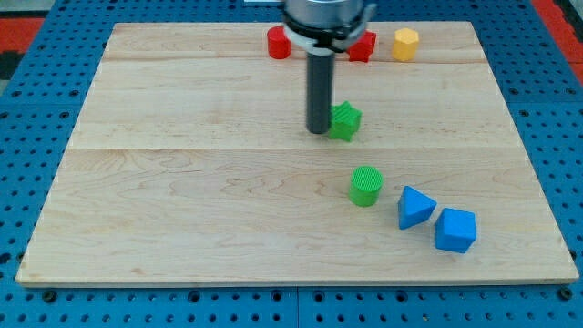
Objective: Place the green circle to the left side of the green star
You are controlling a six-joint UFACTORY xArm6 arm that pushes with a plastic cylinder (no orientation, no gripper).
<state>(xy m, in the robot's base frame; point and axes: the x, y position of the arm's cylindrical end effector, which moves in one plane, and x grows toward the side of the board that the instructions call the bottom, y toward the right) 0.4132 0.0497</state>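
Resting on the counter [182, 182], my tip [318, 130] touches the green star's [346, 120] left side. The green circle [365, 186] sits below, apart. No hand shows.

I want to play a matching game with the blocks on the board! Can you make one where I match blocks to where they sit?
Things:
1. green star
2. green circle
3. yellow block
4. blue cube

Places:
A. top edge of the board, toward the view's right
B. right beside my tip, on its right in the view
C. nearest the view's bottom right
D. below the star, left of the blue blocks

Pairs: 1-B, 2-D, 3-A, 4-C
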